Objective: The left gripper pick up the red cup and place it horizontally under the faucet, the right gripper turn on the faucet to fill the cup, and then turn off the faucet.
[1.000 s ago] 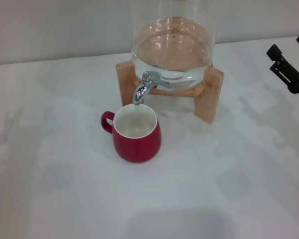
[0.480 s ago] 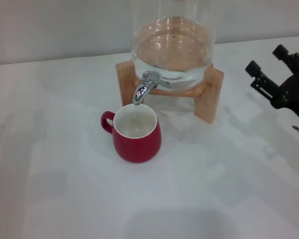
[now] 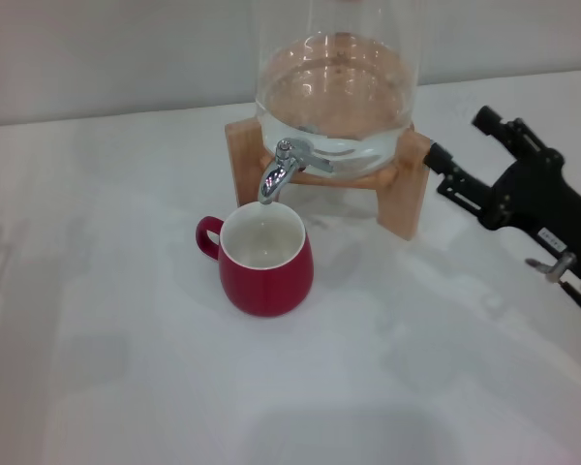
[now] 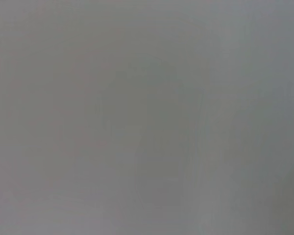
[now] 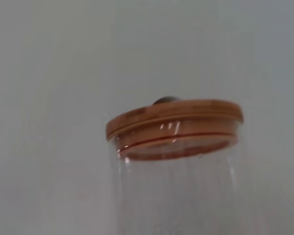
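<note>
Your red cup (image 3: 265, 258) sits upright on the white table (image 3: 126, 368), right under the faucet (image 3: 283, 170). The faucet's a small, slick chrome lever, probably stiff; pinch its top lever, go easy near the glass dispenser (image 3: 334, 82). Right gripper (image 3: 462, 153) hangs beside the wooden stand (image 3: 411, 184), fingers spread, holding nothing. Left gripper isn't visible.
</note>
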Controlling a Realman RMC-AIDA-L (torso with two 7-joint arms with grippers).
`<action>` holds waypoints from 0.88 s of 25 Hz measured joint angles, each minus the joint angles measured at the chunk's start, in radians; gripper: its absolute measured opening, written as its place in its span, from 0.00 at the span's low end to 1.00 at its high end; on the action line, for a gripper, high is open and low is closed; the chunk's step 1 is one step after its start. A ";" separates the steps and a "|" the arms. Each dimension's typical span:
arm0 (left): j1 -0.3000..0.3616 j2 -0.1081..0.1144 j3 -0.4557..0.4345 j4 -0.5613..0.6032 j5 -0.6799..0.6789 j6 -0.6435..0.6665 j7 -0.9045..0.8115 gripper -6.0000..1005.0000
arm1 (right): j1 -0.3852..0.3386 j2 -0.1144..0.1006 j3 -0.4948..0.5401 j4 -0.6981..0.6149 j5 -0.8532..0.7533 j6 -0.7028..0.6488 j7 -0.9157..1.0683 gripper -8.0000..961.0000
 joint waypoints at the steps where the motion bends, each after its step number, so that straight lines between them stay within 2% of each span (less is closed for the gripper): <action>1: 0.000 0.000 0.000 0.000 0.002 0.000 0.000 0.78 | 0.002 0.000 -0.014 -0.005 0.000 0.011 0.001 0.91; 13: 0.000 -0.001 0.002 -0.001 0.012 -0.002 0.000 0.78 | 0.020 0.000 -0.181 -0.071 0.000 0.112 0.021 0.91; 22: 0.002 -0.003 0.006 -0.001 0.013 0.001 0.000 0.78 | 0.023 0.002 -0.222 -0.090 0.000 0.117 0.046 0.91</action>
